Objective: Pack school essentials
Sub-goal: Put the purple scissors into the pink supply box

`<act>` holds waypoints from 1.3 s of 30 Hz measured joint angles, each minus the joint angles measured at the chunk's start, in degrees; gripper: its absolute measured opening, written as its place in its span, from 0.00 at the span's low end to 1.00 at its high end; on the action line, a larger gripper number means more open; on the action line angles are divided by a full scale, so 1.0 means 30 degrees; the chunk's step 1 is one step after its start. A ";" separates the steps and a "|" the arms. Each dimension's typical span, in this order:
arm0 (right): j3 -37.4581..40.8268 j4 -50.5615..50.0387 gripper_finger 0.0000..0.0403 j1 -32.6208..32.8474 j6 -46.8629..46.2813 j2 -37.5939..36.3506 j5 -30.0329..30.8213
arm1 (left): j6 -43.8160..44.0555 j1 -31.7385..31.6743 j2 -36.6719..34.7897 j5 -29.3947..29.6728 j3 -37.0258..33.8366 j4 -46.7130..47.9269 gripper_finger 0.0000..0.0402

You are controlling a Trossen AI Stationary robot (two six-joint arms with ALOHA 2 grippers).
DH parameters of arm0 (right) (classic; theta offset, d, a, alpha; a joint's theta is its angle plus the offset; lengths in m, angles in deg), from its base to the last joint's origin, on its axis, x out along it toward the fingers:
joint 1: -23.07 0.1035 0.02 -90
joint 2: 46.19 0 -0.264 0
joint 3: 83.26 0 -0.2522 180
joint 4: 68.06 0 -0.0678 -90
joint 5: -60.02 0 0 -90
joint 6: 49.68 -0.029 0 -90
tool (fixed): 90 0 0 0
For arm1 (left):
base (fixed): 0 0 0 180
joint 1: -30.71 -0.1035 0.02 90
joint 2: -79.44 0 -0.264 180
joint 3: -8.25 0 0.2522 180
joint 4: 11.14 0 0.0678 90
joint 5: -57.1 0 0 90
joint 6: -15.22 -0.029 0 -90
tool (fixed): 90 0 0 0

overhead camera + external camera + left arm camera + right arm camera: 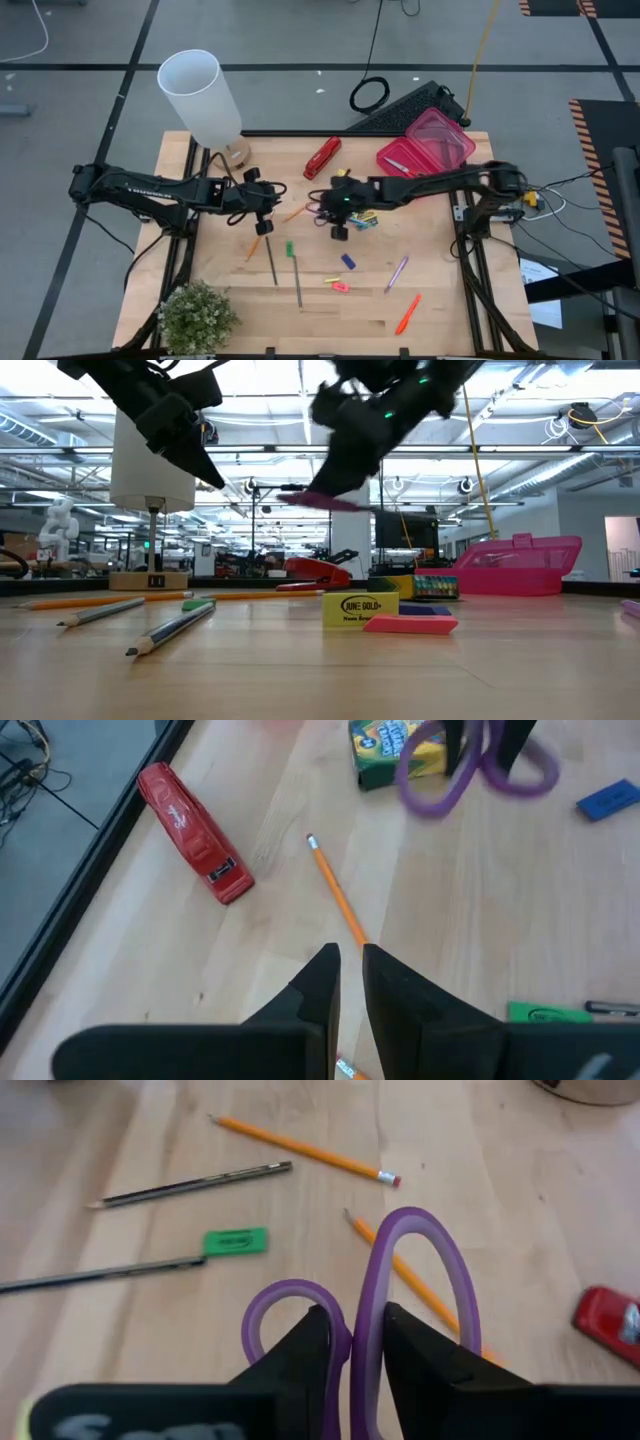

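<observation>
Now purple scissors clamped in right pincer, above table.

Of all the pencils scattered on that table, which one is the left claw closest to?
The orange pencil with the eraser tip, lying slantwise directly ahead of the left claw. The dark pencils lie farther toward the table's front.

Left end effector, fingers nearly together, hovers over an orange pencil; red stapler near the table edge; purple scissors, blurred, apparently lifted.
</observation>
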 joint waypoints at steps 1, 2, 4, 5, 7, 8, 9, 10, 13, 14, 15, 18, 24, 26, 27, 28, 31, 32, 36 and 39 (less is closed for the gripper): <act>0.0619 0.0230 0.18 0.0035 -0.0245 -0.0676 0.0005 | 0.0070 0.0000 0.0089 -0.0239 0.0000 -0.0215 0.13; 0.1281 0.0709 0.19 0.0085 -0.0459 -0.1414 0.0005 | 0.0071 0.0000 0.0150 -0.0474 0.0000 -0.0456 0.13; 0.2785 0.2226 0.19 0.0151 -0.0638 -0.3034 0.0017 | -0.0015 0.0000 0.0191 -0.1080 0.0000 -0.0995 0.13; 0.3572 0.3217 0.19 0.0152 -0.0671 -0.3816 0.0011 | -0.0133 0.0000 0.0329 -0.1411 0.0009 -0.1643 0.14; 0.5247 0.5309 0.19 0.0165 -0.0685 -0.5280 0.0006 | -0.0478 0.0015 0.0757 -0.2056 0.0029 -0.2995 0.17; 0.6161 0.6491 0.19 0.0165 -0.0685 -0.5982 0.0012 | -0.0690 0.0015 0.0954 -0.2386 0.0010 -0.3432 0.19; 0.7058 0.7859 0.19 0.0161 -0.0685 -0.6605 0.0012 | -0.0860 0.0015 0.1224 -0.2518 0.0000 -0.4217 0.22; 0.7936 0.9265 0.19 0.0162 -0.0688 -0.7244 0.0009 | -0.0974 0.0015 0.1572 -0.2650 0.0016 -0.5296 0.26; 1.0249 1.3270 0.19 0.0158 -0.0631 -0.8913 0.0005 | -0.1099 0.0015 0.2876 -0.2642 0.0007 -0.7986 0.36; 1.0992 1.4331 0.19 0.0158 -0.0576 -0.9401 0.0012 | -0.1243 0.0031 0.3442 -0.2656 0.0007 -0.9268 0.40; 1.1788 1.5345 0.19 0.0158 -0.0505 -0.9863 0.0011 | -0.1446 0.0097 0.4079 -0.2674 0.0009 -1.0774 0.43; 1.3693 1.9039 0.19 0.0158 -0.0277 -1.0739 0.0005 | -0.2883 0.0510 0.6017 -0.2944 0.0015 -1.5278 0.50; 1.6120 2.4019 0.19 0.0158 0.0913 -1.1341 -0.0002 | -0.4128 0.0849 0.9838 -0.3645 0.1028 -2.1377 0.57; 1.6434 2.4970 0.19 0.0138 0.1477 -1.1361 -0.0295 | -0.3834 0.0821 1.0872 -0.3658 0.2236 -2.1317 0.60; 1.6530 2.5313 0.19 0.0102 0.1849 -1.1344 -0.0610 | -0.3758 0.0816 1.1442 -0.3739 0.2883 -2.1197 0.62; 1.6540 2.5449 0.19 0.0100 0.2191 -1.1279 -0.0982 | -0.3669 0.0816 1.1880 -0.3828 0.3392 -2.0692 0.64; 1.6533 2.5847 0.19 0.0089 0.2852 -1.1224 -0.1832 | -0.3776 0.0745 1.3302 -0.4472 0.5255 -2.0062 0.71; 1.6527 2.6106 0.19 0.0085 0.2919 -1.1233 -0.2170 | -0.3753 0.0723 1.3521 -0.4487 0.5682 -1.9623 0.74; 1.6526 2.6384 0.19 0.0085 0.3038 -1.1228 -0.2571 | -0.3278 0.0352 1.4612 -0.5193 0.7479 -1.8232 0.83; 1.6526 2.6690 0.19 0.0071 0.3344 -1.1232 -0.3351 | -0.3086 0.0065 1.5367 -0.6058 0.8564 -1.8235 0.86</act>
